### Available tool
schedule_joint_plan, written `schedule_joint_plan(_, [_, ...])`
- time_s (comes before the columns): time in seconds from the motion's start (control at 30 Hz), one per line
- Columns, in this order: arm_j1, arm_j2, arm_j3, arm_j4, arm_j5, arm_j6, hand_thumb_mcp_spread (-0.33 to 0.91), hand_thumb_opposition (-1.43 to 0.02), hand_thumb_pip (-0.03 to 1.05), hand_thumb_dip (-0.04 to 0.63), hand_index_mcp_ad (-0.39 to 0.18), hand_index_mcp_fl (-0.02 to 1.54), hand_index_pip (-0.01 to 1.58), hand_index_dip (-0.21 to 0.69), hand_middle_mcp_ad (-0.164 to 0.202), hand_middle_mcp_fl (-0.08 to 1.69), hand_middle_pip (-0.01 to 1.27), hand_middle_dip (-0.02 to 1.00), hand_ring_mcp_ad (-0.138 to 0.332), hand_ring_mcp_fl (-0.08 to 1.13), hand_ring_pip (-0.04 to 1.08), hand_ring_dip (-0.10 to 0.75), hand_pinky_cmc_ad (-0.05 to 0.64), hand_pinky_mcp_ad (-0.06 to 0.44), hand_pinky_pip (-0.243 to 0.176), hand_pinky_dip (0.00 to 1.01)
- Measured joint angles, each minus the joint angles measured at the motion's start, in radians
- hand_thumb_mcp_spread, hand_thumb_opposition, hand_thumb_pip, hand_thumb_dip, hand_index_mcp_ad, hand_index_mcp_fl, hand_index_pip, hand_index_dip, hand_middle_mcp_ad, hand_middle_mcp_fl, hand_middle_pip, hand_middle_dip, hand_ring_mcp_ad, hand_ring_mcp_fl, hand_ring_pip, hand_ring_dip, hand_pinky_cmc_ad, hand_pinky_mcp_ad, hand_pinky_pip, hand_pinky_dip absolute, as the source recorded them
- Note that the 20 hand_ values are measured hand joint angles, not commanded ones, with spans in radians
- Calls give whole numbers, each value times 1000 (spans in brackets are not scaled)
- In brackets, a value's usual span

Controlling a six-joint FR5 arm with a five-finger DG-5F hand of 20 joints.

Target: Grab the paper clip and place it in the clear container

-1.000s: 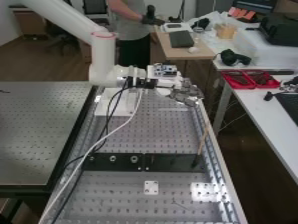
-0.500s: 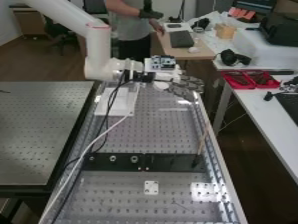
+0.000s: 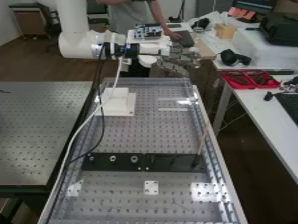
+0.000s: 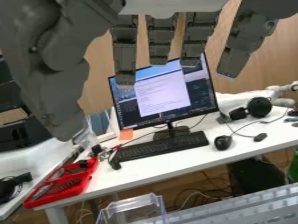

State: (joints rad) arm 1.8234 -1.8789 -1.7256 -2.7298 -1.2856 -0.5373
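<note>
At approx. 1 o'clock, high view, hand (image 3: 179,56) hangs w/ fingers (image 4: 161,42) open & empty, height prob. giving clearance above clear container (image 4: 136,212).

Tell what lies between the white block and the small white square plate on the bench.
In the high view, a black strip with round metal fittings crosses between the white block and the white square plate, over perforated metal.

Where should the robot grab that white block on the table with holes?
By the raised part of the white block, I think, coming from above and pinching opposite sides: it stands up narrower than its wide, flat base.
</note>
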Motion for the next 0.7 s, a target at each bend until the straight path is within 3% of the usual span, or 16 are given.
schedule_joint_plan(0.17, [-19,56,7,-101,5,-13,222,-749,569,204,-105,138,316,12,44,2,119,190,117,5,122,94,349,281,-89,468])
schedule_joint_plan(0.27, [-37,88,18,-155,4,-30,222,-744,531,206,-105,155,202,12,44,2,119,190,129,3,106,94,349,279,-89,468])
schedule_joint_plan(0.4, [-72,98,40,-205,-7,-44,220,-742,520,188,-105,204,173,14,44,2,119,190,134,3,106,96,349,276,-89,468])
schedule_joint_plan(0.7, [-120,99,77,-228,-54,-93,223,-742,520,188,-105,208,113,14,44,2,119,190,131,0,91,96,346,295,-93,468])
